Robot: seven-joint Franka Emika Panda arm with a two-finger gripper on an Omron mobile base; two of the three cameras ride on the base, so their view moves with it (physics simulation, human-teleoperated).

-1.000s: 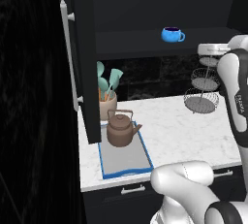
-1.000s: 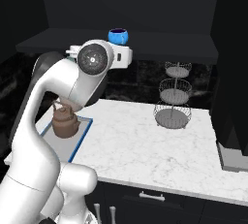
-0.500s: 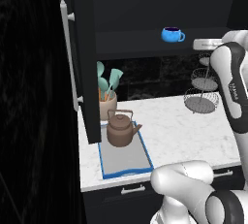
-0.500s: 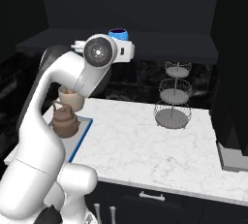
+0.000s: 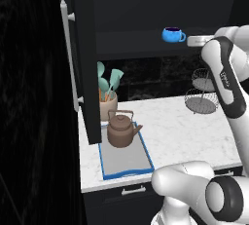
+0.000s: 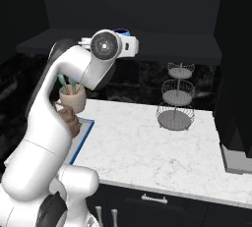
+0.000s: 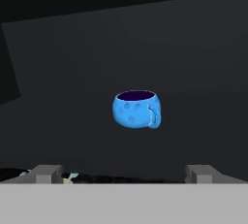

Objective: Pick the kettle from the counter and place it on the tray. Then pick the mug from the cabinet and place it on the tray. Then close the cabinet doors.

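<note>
Spread wide and empty, the gripper (image 7: 124, 172) faces the mug (image 7: 136, 109) standing upright on the cabinet (image 5: 131, 44) shelf, while the kettle (image 5: 121, 129) sits on the tray (image 5: 127, 161).

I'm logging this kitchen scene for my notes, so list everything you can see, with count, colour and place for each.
kettle: one, brown, standing on the tray
tray: one, grey with a blue rim, on the counter's left end
mug: one, bright blue, on the cabinet shelf
cabinet door: one, black with a silver bar handle, swung open
utensil pot: one, beige, holding teal utensils, behind the kettle
wire basket stand: one, grey, tiered, at the back of the counter
counter: one, white marble
gripper: one, tips apart, facing the mug
</note>
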